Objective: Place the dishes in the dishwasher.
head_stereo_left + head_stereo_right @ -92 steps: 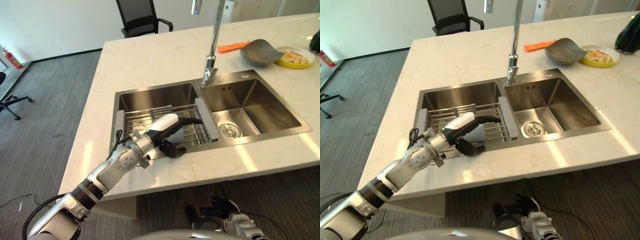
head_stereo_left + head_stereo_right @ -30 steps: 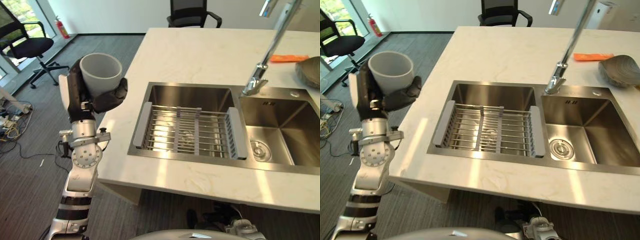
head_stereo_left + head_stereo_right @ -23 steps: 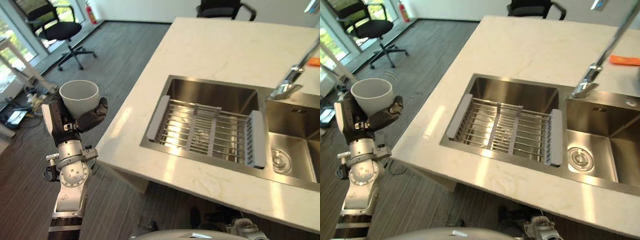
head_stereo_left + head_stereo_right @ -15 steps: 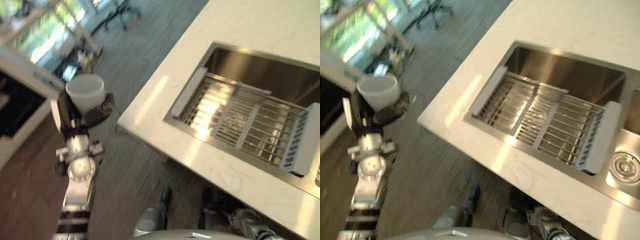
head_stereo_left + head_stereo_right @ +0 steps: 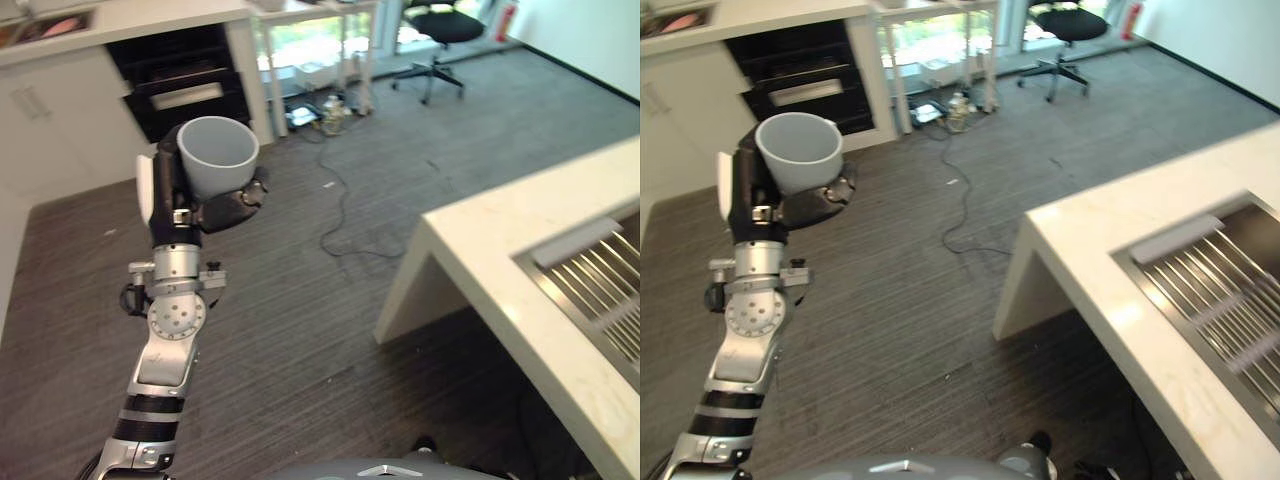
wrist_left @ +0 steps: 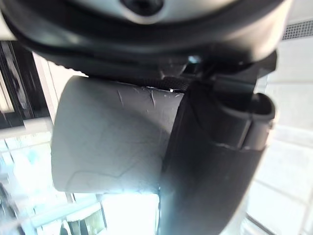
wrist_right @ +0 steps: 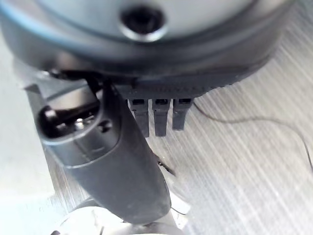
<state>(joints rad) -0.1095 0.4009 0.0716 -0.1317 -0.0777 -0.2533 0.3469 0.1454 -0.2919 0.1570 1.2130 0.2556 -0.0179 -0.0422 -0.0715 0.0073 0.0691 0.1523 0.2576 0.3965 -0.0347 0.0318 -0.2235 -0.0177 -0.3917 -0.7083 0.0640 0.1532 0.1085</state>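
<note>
Grey wood floor [image 5: 300, 300]; one grey cup [image 5: 216, 155] upright, left hand [image 5: 215, 208] fingers clamped round it; right hand [image 7: 132, 166] fingers straight.

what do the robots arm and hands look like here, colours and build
The left arm is silver-grey metal with a round disc joint at the wrist and black ribbed bands lower down. Its left hand is dark, with a white cover along one side. The right hand is dark too, with a thick smooth thumb and blocky fingers.

The cup [image 5: 217, 156] looks matt, pale ceramic with fine cracks. The worktop [image 5: 520, 270] is glossy pale stone; the rack [image 5: 605, 285] is shiny metal wire.
</note>
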